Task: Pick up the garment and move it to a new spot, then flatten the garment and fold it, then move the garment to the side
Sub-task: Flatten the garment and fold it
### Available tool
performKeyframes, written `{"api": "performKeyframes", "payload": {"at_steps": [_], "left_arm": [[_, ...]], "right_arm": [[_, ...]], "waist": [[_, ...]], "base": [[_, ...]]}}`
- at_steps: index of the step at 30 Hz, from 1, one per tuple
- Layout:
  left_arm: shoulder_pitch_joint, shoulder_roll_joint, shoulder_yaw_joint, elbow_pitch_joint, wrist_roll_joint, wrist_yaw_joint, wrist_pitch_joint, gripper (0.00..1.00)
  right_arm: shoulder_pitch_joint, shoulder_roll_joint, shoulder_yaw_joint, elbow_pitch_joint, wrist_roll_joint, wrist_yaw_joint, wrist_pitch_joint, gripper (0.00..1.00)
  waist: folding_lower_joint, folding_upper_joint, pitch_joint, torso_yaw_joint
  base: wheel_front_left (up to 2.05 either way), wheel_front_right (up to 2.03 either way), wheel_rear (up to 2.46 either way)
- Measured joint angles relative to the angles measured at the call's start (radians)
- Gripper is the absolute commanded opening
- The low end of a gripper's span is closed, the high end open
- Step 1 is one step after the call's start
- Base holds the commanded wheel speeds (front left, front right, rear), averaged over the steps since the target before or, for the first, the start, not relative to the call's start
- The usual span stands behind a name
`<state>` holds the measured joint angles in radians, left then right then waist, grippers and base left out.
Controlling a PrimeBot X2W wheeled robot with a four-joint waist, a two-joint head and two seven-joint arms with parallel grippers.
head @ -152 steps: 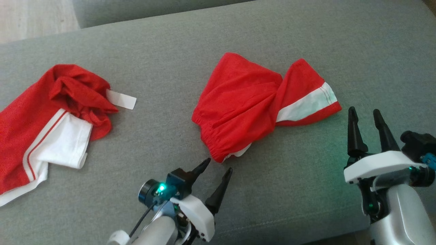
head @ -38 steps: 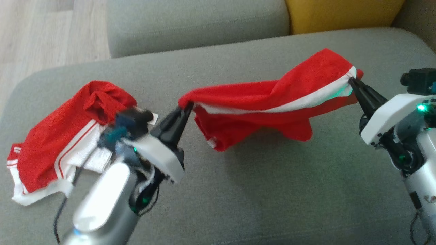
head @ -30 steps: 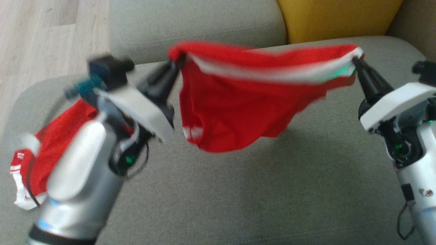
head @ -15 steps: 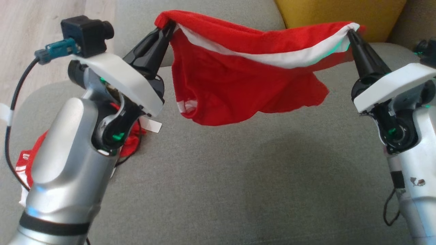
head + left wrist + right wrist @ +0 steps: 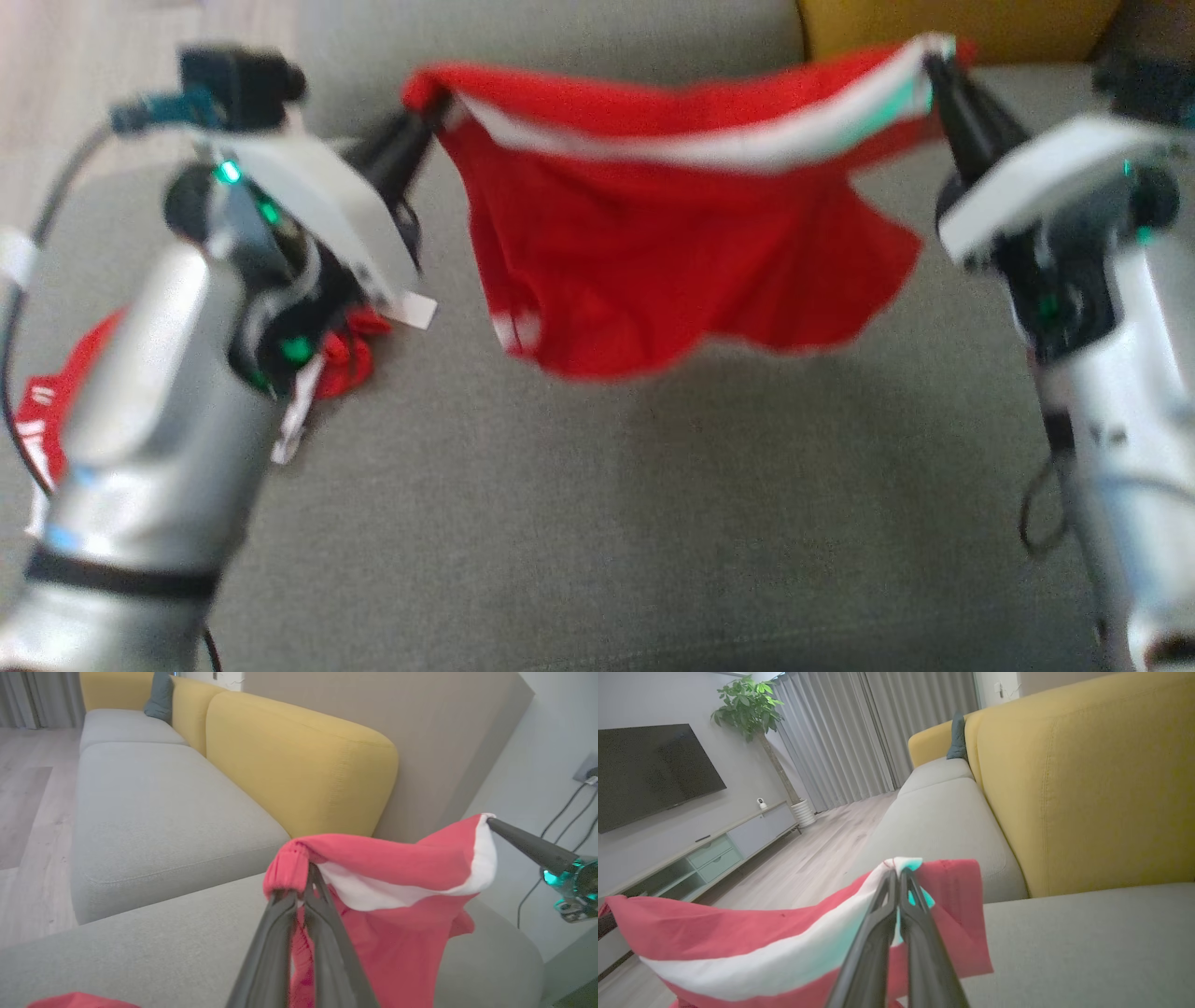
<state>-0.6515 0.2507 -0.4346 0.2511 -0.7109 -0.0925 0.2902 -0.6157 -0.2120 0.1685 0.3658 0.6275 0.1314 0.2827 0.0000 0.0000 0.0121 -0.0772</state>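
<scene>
The left gripper [image 5: 431,107] and right gripper [image 5: 931,67] each pinch the red garment [image 5: 672,252], hanging above the sofa [image 5: 607,523].

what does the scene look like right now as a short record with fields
held item: red garment with a white stripe, lifted above the seat
left gripper: shut on the garment's gathered edge
right gripper: shut on the white-striped end
spread: stretched between the two grippers, middle sagging
surface: grey sofa
also there: other garment, red and white, on the seat by the left arm; yellow cushion at the back
task stage: picked up, not yet laid flat or folded
</scene>
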Motion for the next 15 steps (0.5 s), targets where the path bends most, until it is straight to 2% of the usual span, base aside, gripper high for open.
{"api": "performKeyframes", "payload": {"at_steps": [3, 7, 11, 15], "left_arm": [[-0.113, 0.002, 0.017, 0.093, 0.010, 0.000, -0.003, 0.00], [-0.303, 0.001, 0.038, 0.224, 0.046, -0.006, -0.075, 0.00], [-0.466, -0.008, 0.052, 0.338, 0.100, -0.015, -0.220, 0.00], [-0.541, -0.046, 0.052, 0.431, 0.112, -0.031, -0.374, 0.00]], "right_arm": [[-0.139, 0.035, -0.002, 0.089, -0.050, 0.000, -0.025, 0.00], [-0.356, 0.087, -0.014, 0.229, -0.126, 0.000, -0.131, 0.00], [-0.500, 0.113, -0.037, 0.356, -0.171, 0.000, -0.274, 0.00], [-0.548, 0.130, -0.042, 0.468, -0.166, 0.000, -0.393, 0.00]], "waist": [[0.0000, 0.0000, 0.050, -0.010], [0.0000, 0.0000, 0.136, -0.029], [0.0001, 0.0000, 0.226, -0.044], [0.0002, 0.0000, 0.299, -0.052]], "base": [[0.00, 0.00, 0.00], [0.00, 0.00, 0.00], [0.00, 0.00, 0.00], [0.00, 0.00, 0.00]]}}
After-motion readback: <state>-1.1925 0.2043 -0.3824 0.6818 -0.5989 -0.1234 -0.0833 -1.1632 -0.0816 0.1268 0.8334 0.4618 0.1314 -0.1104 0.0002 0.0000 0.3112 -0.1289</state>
